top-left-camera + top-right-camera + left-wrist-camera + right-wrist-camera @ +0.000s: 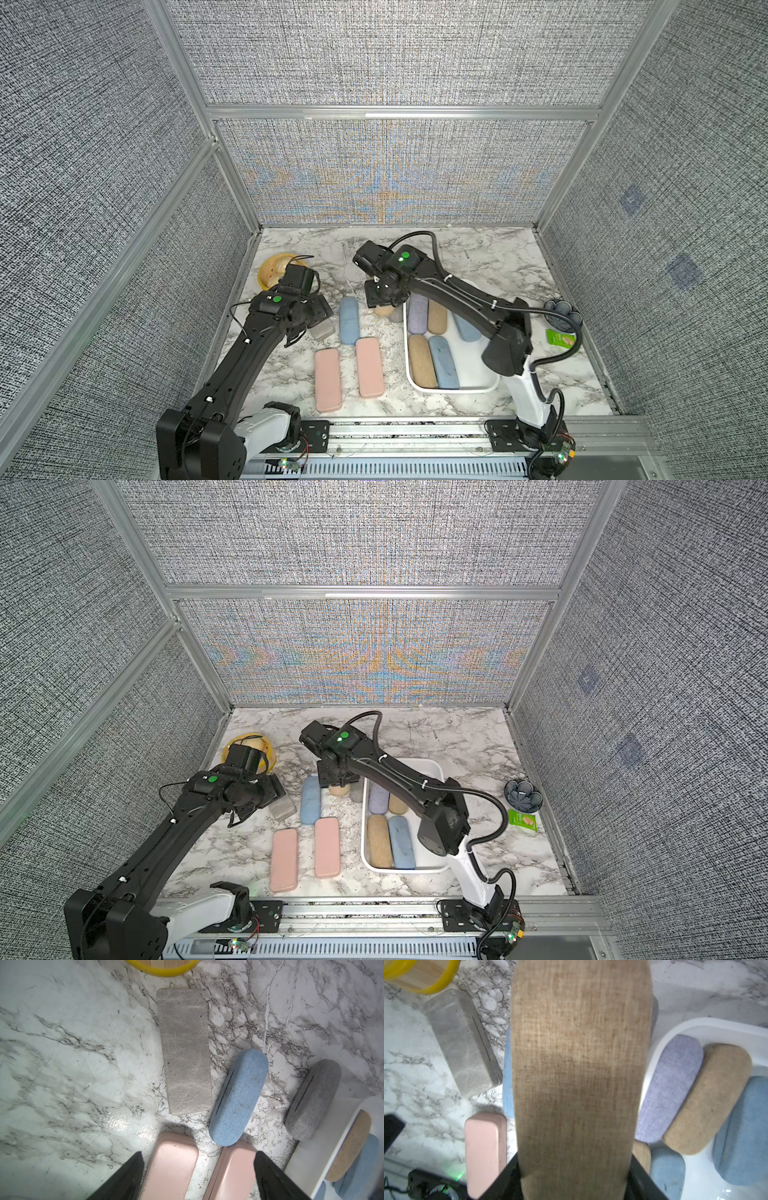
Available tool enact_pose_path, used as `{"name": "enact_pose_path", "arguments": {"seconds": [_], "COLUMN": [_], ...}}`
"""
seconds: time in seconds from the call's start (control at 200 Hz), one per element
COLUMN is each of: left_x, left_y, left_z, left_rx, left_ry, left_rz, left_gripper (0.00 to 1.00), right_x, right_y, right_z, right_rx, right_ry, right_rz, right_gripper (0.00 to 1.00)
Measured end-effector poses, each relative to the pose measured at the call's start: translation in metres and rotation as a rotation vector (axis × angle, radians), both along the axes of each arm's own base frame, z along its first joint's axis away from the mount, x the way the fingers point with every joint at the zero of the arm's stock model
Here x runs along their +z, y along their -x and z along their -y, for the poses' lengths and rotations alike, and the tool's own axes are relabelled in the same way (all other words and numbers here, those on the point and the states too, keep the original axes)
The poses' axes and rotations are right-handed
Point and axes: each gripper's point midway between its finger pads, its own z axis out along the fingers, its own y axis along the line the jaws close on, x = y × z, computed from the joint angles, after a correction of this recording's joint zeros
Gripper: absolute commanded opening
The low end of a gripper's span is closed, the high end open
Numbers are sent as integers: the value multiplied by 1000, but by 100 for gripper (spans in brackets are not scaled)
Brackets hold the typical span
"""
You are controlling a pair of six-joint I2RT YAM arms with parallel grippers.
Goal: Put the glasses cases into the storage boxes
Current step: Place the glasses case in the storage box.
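My right gripper (574, 1169) is shut on a tan woven glasses case (579, 1064), held just left of the white storage box (478, 388), as both top views show (338, 789). Inside the box lie a lavender case (417, 313), two tan cork cases (422, 361) and two blue ones (444, 368). On the table rest a light blue case (348, 320), two pink flat cases (328, 380), a grey flat case (185, 1051) and a grey rounded case (313, 1099). My left gripper (199, 1176) hangs open close to the far ends of the pink cases (172, 1167), holding nothing.
A yellow steamer basket (276, 270) stands at the back left, close behind my left wrist. A dark flower-shaped bowl (561, 311) and a green packet (561, 337) lie right of the box. Grey enclosure walls ring the marble table.
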Motion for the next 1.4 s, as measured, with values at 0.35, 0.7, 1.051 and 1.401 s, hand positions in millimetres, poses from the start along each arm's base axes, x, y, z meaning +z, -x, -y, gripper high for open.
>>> {"name": "enact_pose_path", "arguments": {"seconds": [0.35,0.7,1.051,1.401], "left_x": [-1,4,-11,-30], "left_y": [-6,-10,-11,-13], "left_z": [16,27,33,33], "left_rx": [-55,-84,-103,-111], "left_ry": [64,109,128,119], "left_rz": [-13,-8,-36,-61], "left_gripper": [81,80,79,79], "right_x": [30,1,-45,-82], "right_y": [90,159,183,176], "right_z": [114,189,222,227], "right_rx": [-37,-130,-229,-223], "right_ry": [34,83,133,132], "right_rz": [-68,-231,-474,-639], "right_gripper": [43,43,42,40]}}
